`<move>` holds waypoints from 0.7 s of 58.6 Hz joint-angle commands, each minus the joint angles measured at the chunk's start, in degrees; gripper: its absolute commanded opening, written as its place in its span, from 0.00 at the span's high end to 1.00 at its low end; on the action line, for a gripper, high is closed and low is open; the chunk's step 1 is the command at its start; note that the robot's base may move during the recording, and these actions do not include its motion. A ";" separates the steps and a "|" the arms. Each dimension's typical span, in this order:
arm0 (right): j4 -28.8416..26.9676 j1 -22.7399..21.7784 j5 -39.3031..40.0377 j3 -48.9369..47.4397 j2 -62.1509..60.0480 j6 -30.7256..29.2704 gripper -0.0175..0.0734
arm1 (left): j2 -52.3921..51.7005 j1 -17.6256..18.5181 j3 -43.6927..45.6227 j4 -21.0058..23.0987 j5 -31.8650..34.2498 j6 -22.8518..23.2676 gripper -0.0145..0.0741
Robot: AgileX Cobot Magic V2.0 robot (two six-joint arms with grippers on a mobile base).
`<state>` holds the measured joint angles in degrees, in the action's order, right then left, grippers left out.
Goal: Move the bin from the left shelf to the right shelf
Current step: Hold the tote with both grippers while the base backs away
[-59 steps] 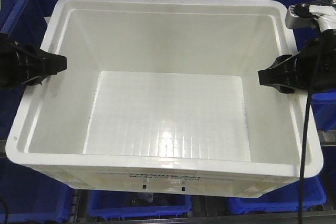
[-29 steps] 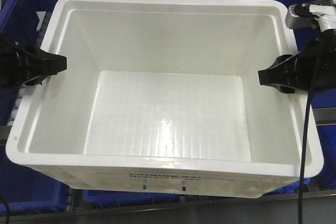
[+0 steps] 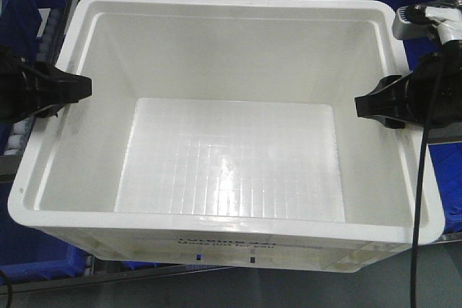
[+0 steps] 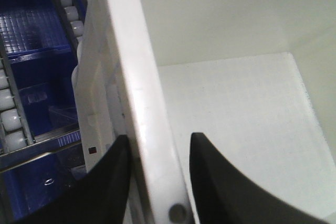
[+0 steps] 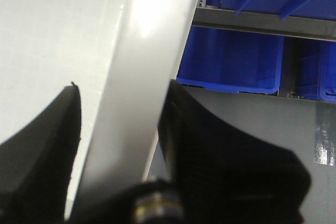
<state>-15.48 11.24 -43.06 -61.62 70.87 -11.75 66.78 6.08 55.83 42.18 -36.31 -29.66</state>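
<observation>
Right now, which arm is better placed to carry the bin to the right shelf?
Neither alone: the left arm's jaws grip the bin's left rim, the right arm's jaws its right rim. Move both together.

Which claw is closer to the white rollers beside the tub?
Left. The left gripper clamps the bin's left rim, right beside the rollers. The right gripper clamps the opposite rim, with the whole bin between it and them.
</observation>
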 commanded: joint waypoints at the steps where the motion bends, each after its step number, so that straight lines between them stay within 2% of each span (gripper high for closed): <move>1: -7.73 1.30 5.96 -2.96 -1.79 -0.86 0.81 | -1.61 1.96 2.59 8.98 -1.48 -1.15 0.84; 41: -7.73 1.30 5.96 -2.96 -1.79 -0.86 0.81 | -1.61 1.96 2.59 8.98 -1.48 -1.15 0.84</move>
<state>-15.43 11.24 -43.06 -61.62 70.87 -11.75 66.78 6.08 55.83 42.18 -36.31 -29.66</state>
